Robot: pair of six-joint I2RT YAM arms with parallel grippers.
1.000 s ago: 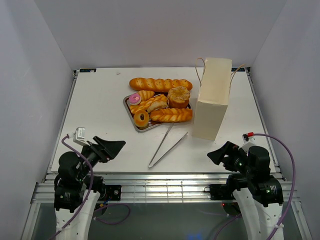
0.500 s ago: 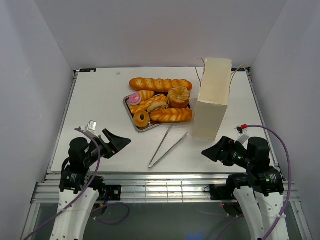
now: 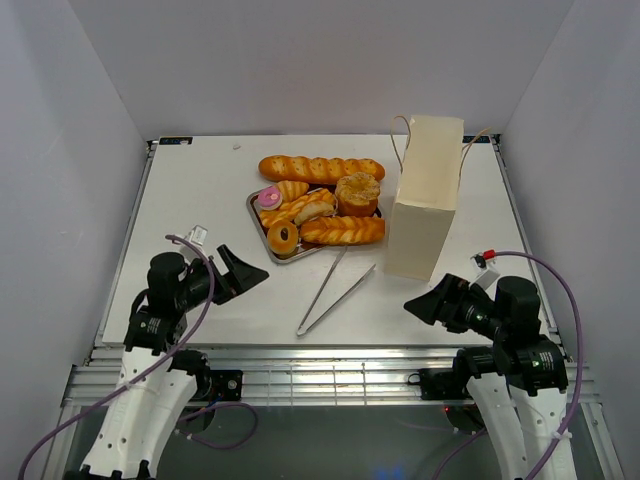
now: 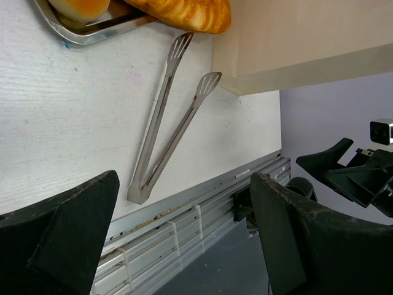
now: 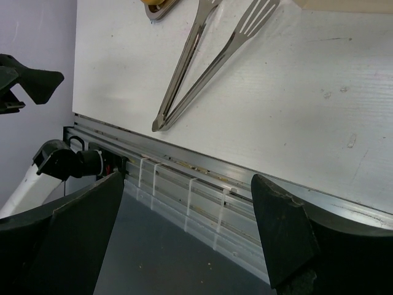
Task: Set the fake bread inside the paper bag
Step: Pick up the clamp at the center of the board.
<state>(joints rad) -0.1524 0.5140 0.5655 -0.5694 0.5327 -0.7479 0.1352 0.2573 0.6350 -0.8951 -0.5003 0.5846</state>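
Observation:
The fake bread [image 3: 315, 215] is a heap of glossy golden pastries on a silver tray [image 3: 254, 212], with a long braided baguette [image 3: 320, 168] lying just behind it. In the left wrist view one loaf end [image 4: 190, 12] shows at the top. The paper bag [image 3: 425, 200] stands upright to the right of the tray, and its base [image 4: 295, 37] also shows in the left wrist view. My left gripper [image 3: 240, 275] [image 4: 184, 184] hovers open near the front left, empty. My right gripper [image 3: 425, 303] [image 5: 187, 178] is open and empty in front of the bag.
Metal tongs [image 3: 335, 285] [image 4: 169, 117] [image 5: 209, 55] lie on the white table between the grippers, tips toward the tray. The table's front aluminium rail [image 3: 320, 352] runs on the near side of both grippers. White walls enclose the left, right and back sides.
My left arm has come down and moved forward over the table toward the tray. The right gripper shifted slightly left early on and then held still. Both stayed open.

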